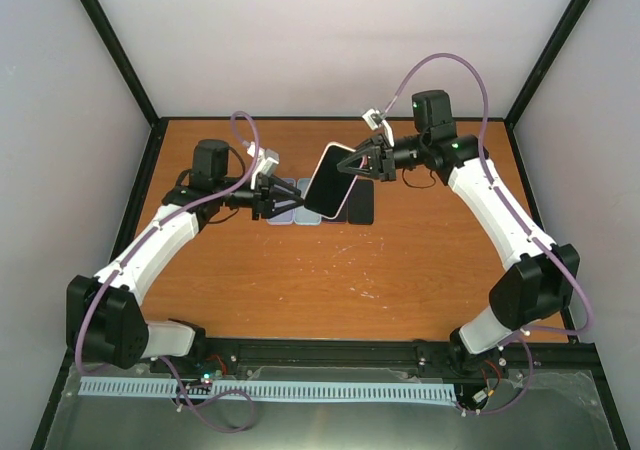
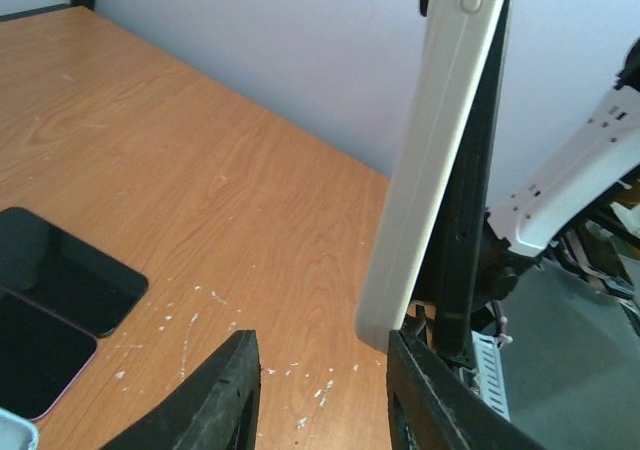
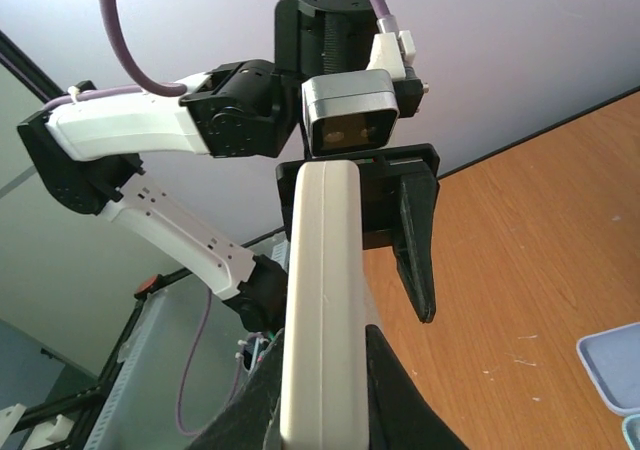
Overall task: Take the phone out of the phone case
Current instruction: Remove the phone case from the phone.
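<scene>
The phone (image 1: 328, 178), screen up in its pale phone case (image 1: 345, 206), hangs tilted above the table. My right gripper (image 1: 357, 164) is shut on its far end; in the right wrist view the cream case edge (image 3: 322, 300) runs straight up between the right gripper (image 3: 325, 395) jaws. My left gripper (image 1: 283, 199) is at the near lower end, open. In the left wrist view the case's bottom corner (image 2: 385, 320) sits just above the right fingertip (image 2: 425, 375), with the dark phone (image 2: 470, 210) behind it. Bare wood shows between the left gripper (image 2: 320, 370) jaws.
A row of flat items lies on the wooden table under the held phone: dark phones (image 1: 362, 206) and pale blue cases (image 1: 284, 215). The left wrist view shows a black phone (image 2: 60, 270) and a pink-edged one (image 2: 30, 355). A pale blue case corner (image 3: 612, 365) shows lower left.
</scene>
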`<action>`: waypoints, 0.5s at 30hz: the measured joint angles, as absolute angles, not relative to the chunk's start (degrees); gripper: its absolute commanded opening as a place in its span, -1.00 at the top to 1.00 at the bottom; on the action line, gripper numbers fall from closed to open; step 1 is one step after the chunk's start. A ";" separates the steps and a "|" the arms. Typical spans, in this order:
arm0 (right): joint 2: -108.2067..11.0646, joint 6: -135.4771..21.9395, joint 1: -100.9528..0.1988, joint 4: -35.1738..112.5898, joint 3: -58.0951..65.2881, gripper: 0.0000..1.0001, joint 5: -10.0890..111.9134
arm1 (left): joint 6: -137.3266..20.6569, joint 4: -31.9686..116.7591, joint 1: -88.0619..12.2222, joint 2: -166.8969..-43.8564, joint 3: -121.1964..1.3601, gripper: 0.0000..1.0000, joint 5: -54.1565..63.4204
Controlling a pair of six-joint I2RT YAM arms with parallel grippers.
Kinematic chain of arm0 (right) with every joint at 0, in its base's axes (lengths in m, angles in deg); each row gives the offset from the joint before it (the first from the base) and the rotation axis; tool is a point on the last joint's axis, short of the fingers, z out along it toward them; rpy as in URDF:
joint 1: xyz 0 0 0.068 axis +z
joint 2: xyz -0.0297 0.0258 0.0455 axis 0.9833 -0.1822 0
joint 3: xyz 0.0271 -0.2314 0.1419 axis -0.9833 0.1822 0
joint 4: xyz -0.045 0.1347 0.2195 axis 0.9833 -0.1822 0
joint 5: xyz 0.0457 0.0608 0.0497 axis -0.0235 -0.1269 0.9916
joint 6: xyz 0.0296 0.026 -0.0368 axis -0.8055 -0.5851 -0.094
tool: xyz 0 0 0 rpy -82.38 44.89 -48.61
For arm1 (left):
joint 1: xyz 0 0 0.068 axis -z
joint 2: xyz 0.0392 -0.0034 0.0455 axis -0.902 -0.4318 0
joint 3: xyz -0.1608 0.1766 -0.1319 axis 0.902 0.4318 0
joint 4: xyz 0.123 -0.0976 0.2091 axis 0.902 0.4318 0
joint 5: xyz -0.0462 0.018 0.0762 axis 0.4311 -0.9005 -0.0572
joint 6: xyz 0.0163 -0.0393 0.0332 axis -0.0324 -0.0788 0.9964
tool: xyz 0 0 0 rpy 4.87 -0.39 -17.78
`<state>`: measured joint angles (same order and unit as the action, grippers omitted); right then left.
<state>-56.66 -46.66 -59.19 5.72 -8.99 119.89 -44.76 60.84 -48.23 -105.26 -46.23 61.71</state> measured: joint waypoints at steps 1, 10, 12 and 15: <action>-56.85 -46.56 -59.17 5.74 -9.13 0.94 119.50 | -45.00 60.77 -48.21 -105.32 -46.23 0.30 60.71; -57.95 -46.27 -59.10 5.61 -9.54 0.94 117.53 | -46.24 59.48 -47.21 -107.18 -46.27 0.33 60.05; -58.29 -46.01 -59.10 4.98 -10.09 0.94 117.79 | -46.29 58.94 -46.86 -107.42 -46.34 0.35 61.49; -59.28 -45.38 -58.69 4.08 -11.16 0.94 119.45 | -46.48 57.08 -45.59 -108.25 -47.78 0.39 63.70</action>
<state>-59.28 -45.38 -58.69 4.08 -11.16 119.45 -46.48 57.08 -45.59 -108.25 -47.78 63.70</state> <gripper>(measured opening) 0.095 0.323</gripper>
